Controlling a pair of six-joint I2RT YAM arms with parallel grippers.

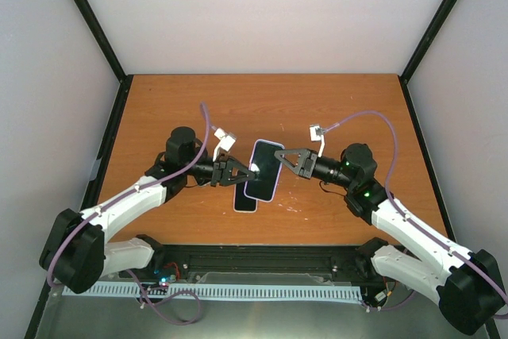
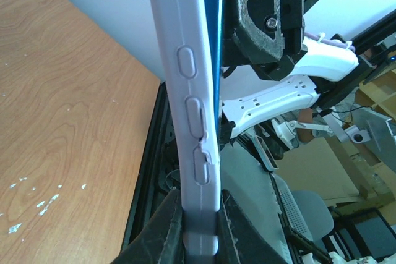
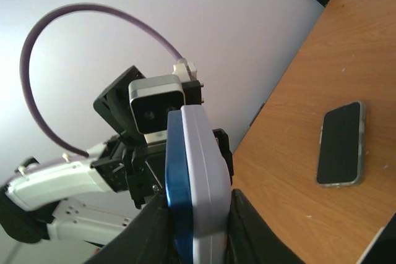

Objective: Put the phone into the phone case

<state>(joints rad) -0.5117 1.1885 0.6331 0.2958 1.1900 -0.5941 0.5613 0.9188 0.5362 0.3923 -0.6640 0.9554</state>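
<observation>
A blue phone sits against a lavender phone case, held roughly flat above the table's middle between both arms. My left gripper is shut on the case's near edge, with the phone's blue side just behind it. My right gripper grips the opposite end. One of its fingers presses the blue phone and the other the case. Along that end the phone's blue edge stands proud of the case.
A second phone with a dark screen and silver rim lies flat on the wooden table, partly under the held pair. Black frame posts and pale walls close in the table.
</observation>
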